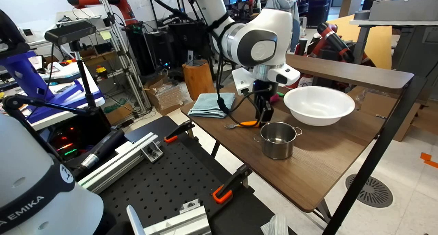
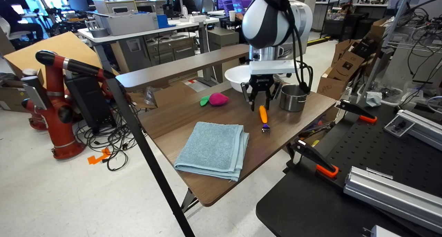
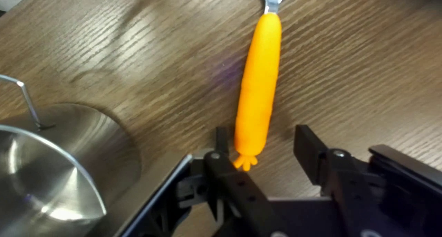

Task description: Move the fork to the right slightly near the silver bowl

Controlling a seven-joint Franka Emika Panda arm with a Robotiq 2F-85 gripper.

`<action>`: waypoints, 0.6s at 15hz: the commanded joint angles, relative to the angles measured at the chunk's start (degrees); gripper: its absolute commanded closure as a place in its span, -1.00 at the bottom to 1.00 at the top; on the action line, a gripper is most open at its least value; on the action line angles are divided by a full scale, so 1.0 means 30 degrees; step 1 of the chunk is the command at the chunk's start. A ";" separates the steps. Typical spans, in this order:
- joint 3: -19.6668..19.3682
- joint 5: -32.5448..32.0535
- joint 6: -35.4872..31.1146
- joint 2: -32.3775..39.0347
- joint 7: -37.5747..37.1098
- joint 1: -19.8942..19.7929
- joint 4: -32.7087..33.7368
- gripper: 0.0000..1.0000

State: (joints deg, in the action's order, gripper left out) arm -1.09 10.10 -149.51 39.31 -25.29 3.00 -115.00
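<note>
The fork lies flat on the wooden table with its thick orange handle [image 1: 248,124] [image 2: 263,115] [image 3: 259,81] and metal tines, in both exterior views and the wrist view, where the tines are cut off at the top. The silver bowl [image 1: 279,147] [image 2: 292,102] [image 3: 103,136] stands upright beside the fork's handle end, apart from it. My gripper [image 1: 265,115] [image 2: 260,106] [image 3: 263,136] is open and low over the table. In the wrist view its fingers lie on either side of the handle's end, the left finger closer to it. It holds nothing.
A wide white bowl [image 1: 318,120] [image 2: 236,79] stands behind the gripper. A folded blue towel [image 1: 212,104] [image 2: 212,147] and a pink object with green [image 2: 218,99] lie on the table. A raised shelf [image 1: 352,74] [image 2: 186,66] runs along one table side.
</note>
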 commanded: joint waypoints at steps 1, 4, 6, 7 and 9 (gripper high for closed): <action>0.0288 0.0941 -0.0008 -0.0094 0.0409 -0.0079 0.0188 -0.72; 0.0664 0.1314 0.0101 -0.0782 0.0692 -0.0190 -0.0269 -1.00; 0.0957 0.1600 0.0167 -0.1451 0.0910 -0.0291 -0.0711 -1.00; 0.0985 0.1733 0.0171 -0.1860 0.0893 -0.0235 -0.0958 -1.00; 0.1056 0.1827 0.0239 -0.2976 0.0962 -0.0187 -0.1617 -1.00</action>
State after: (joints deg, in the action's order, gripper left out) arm 1.21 13.29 -149.48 35.37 -24.52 3.00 -116.09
